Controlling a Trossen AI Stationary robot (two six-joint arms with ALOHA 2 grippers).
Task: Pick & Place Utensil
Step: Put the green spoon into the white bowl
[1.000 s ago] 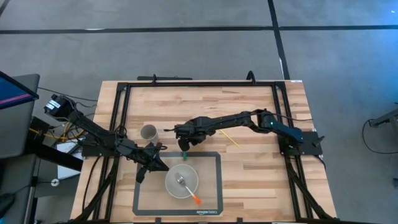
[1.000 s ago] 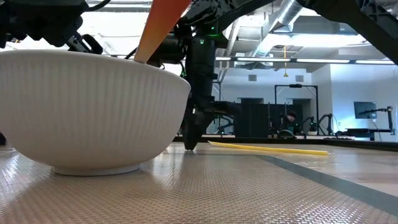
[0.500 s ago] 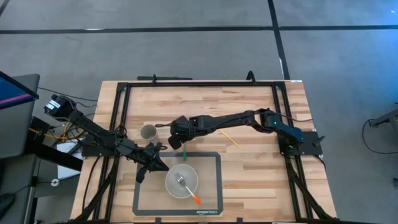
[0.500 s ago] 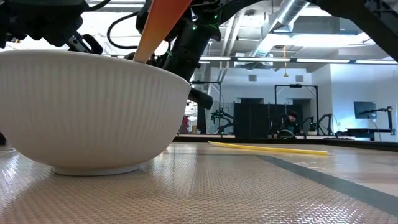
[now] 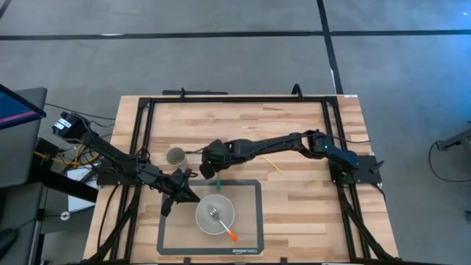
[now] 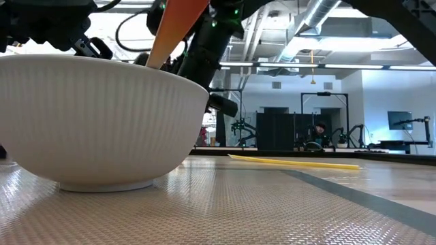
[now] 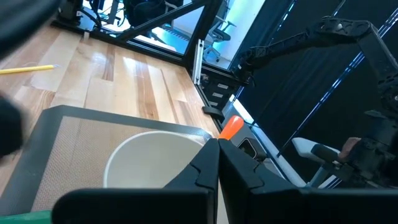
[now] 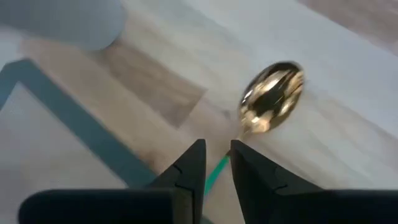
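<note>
A spoon with a gold bowl [image 8: 272, 99] and a green handle [image 8: 215, 172] lies on the table under my right gripper [image 8: 216, 149], which is part open. In the high view that gripper [image 5: 209, 168] hangs over the wood between the grey cup [image 5: 175, 156] and the mat's far edge, and the handle's green end [image 5: 218, 183] sticks out toward the near side. The white bowl [image 5: 221, 200] stands on the mat with an orange-handled utensil [image 5: 229, 234] leaning in it. My left gripper [image 5: 182, 193], shut and empty, waits at the mat's left edge beside the bowl. My right gripper hangs above the spoon's green handle [image 8: 215, 172], with the gold bowl reaching out past the fingertips. The fingers [image 6: 204, 61] slant down and toward the table's left, above the spoon. In the low view nothing of it reaches the table beside the white bowl.
A thin yellow stick [image 5: 271, 163] lies on the wood right of the right gripper. The grey mat [image 5: 250, 221] has bare room right of the bowl. A black frame [image 5: 235, 99] runs around the table. The right arm [image 5: 280, 143] reaches across from the right side.
My right gripper has risen from the table, where its fingertips stood upright, tipped over to a slant and swung a little toward the table's left, toward the cup. The spoon has stayed on the table. The left arm, bowl and yellow stick have kept still.
</note>
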